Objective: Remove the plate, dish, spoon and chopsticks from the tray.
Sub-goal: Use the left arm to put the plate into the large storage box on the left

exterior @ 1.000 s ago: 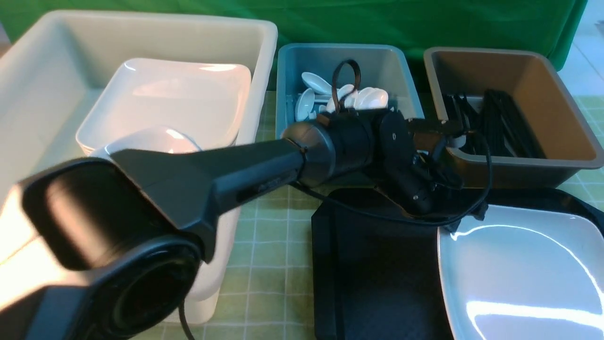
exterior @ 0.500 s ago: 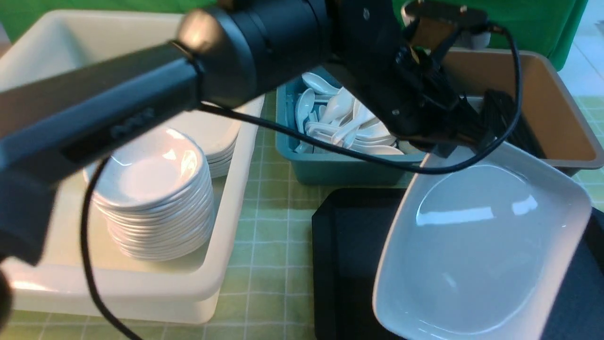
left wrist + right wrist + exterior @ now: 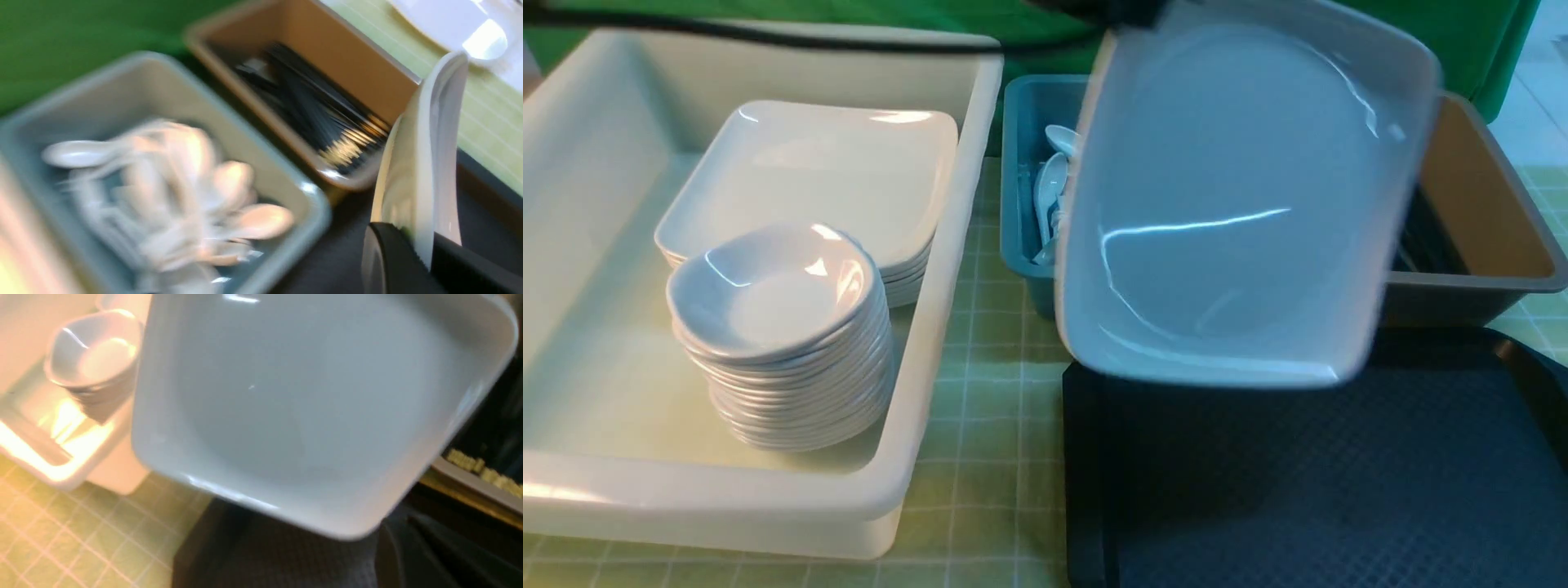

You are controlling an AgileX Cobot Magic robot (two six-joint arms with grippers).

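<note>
Plate [image 3: 1241,204] tilted, held above tray [image 3: 1339,490]; rim clamped tight in left end effector [image 3: 423,251].

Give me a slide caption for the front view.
Tilted plate in midair above the tray, stacked dishes in the tub alongside.

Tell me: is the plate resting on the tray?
No: the plate hangs tilted in the air, clear above the tray.

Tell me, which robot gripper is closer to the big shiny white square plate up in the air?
Left. The left gripper is clamped on the rim of the glossy white rounded-square plate. The right gripper sits apart, facing the plate's inner side, not touching.
</note>
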